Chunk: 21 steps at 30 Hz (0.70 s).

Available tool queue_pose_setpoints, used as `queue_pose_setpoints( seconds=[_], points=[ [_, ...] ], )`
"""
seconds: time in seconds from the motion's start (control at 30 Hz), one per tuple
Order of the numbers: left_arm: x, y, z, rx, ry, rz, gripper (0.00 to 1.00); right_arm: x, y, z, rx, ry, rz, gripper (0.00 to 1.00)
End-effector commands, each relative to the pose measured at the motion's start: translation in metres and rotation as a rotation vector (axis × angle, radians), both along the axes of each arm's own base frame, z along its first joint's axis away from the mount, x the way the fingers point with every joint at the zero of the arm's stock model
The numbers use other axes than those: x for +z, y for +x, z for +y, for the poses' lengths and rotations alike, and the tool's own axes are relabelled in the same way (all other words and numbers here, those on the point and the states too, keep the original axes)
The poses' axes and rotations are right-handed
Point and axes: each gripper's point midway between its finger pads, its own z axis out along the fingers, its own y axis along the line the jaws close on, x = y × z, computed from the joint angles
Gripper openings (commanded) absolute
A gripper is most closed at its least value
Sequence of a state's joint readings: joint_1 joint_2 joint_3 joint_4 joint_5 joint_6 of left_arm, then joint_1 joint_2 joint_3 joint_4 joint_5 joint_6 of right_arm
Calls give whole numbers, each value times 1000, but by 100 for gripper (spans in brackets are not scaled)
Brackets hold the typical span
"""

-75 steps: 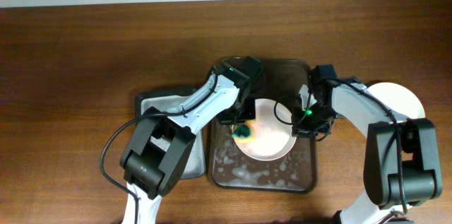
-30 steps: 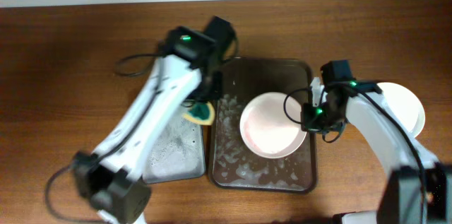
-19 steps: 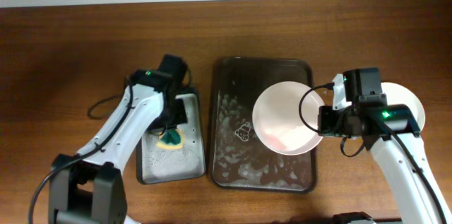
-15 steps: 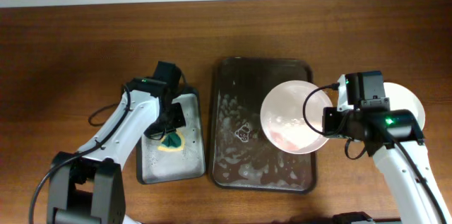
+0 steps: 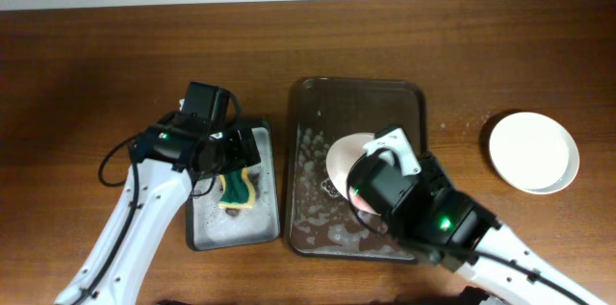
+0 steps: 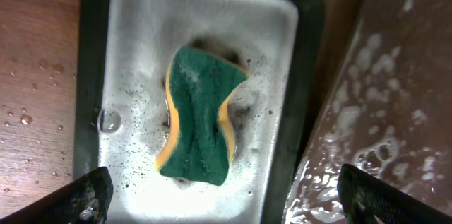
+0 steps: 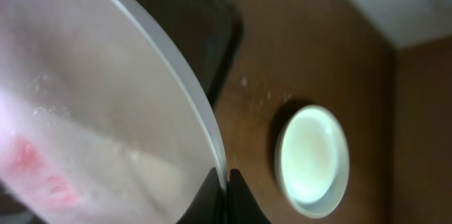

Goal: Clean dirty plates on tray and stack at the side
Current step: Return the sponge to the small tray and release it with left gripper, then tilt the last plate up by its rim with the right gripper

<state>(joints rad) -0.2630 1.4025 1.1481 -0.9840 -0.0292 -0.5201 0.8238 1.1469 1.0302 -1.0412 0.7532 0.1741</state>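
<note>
One round white plate [image 7: 92, 97], red smear remaining, has risen off the soapy dark brown rectangular tray [image 5: 318, 113], its rim pinched in the right gripper [image 7: 226, 184], while the left gripper [image 6: 227, 199], jaws spread, has dropped the green-yellow sponge [image 6: 199, 121]: scrubbing seems over, stacking next.

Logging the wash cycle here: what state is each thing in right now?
Sponge: lying loose in the small tray, soapy.
Small tray: wet, sudsy.
Left gripper: open above the sponge.
Held plate: pinched at its rim, red smear on it.
Right gripper: shut on the held plate.
Brown tray: sudsy.
Side plate: on the table, looks clean.
</note>
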Motion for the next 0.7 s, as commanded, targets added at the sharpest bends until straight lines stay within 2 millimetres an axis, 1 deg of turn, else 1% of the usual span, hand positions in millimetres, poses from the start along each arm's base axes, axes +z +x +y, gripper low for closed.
queue_pose_setpoints(
  seconds=[0.0,0.13,0.2,0.27,0.67],
  points=[
    [6,0,0,1,-9,-20,100,39,3,-6,-55,-93,-231,4],
    [7,1,0,0,-14,-25,100,61,2,-1,-46,-127,-323,4],
    [7,1,0,0,-14,-24,100,71,3,-4,-64,-143,-363,4],
    [7,1,0,0,-14,-24,100,77,3,-7,-78,-157,-388,4],
    [7,1,0,0,-13,-24,100,79,4,-8,-81,-164,-395,4]
  ],
)
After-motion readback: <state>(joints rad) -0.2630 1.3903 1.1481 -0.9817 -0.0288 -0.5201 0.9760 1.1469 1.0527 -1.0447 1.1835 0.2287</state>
